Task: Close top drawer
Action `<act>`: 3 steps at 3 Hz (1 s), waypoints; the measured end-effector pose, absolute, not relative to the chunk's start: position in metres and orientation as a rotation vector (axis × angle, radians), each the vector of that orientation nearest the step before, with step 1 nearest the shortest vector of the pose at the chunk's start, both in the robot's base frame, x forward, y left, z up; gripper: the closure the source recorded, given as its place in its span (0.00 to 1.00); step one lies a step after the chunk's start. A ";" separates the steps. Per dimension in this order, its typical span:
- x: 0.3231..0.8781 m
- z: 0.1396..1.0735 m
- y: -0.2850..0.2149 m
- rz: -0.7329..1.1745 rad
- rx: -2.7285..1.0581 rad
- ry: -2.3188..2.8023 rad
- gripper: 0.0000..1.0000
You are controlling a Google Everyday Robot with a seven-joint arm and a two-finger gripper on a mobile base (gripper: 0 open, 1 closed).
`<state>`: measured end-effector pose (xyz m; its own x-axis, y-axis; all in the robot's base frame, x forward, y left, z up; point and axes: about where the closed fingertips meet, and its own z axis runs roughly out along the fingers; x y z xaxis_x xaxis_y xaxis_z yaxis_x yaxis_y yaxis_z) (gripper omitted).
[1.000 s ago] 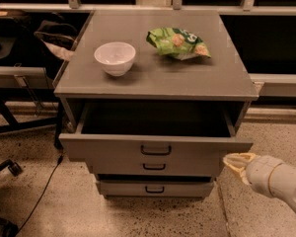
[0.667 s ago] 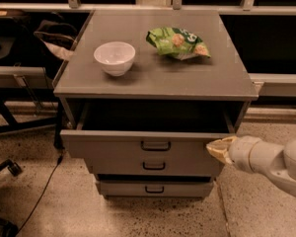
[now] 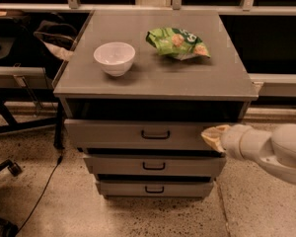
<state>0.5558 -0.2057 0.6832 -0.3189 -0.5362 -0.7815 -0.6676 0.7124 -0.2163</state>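
The top drawer (image 3: pixel 113 133) is a wide grey front with a small black bar handle (image 3: pixel 155 134) at its centre. It stands slightly out from the cabinet, with a dark gap above it. My gripper (image 3: pixel 212 136) comes in from the right on a white arm (image 3: pixel 271 152). Its tan tip rests against the right end of the top drawer's front.
Two slimmer drawers (image 3: pixel 154 166) sit below. On the cabinet top (image 3: pixel 158 78) stand a white bowl (image 3: pixel 114 58) and a green snack bag (image 3: pixel 177 43). A chair and desk frame (image 3: pixel 15 78) stand at the left, a cable (image 3: pixel 44 191) on the floor.
My gripper has moved left and up onto the drawer front. The top drawer has slid back in most of the way.
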 end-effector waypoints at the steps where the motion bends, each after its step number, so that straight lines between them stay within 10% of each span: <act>1: 0.574 0.689 -0.184 0.186 -0.957 1.987 0.59; 3: 0.498 0.658 -0.213 0.214 -0.893 2.018 0.05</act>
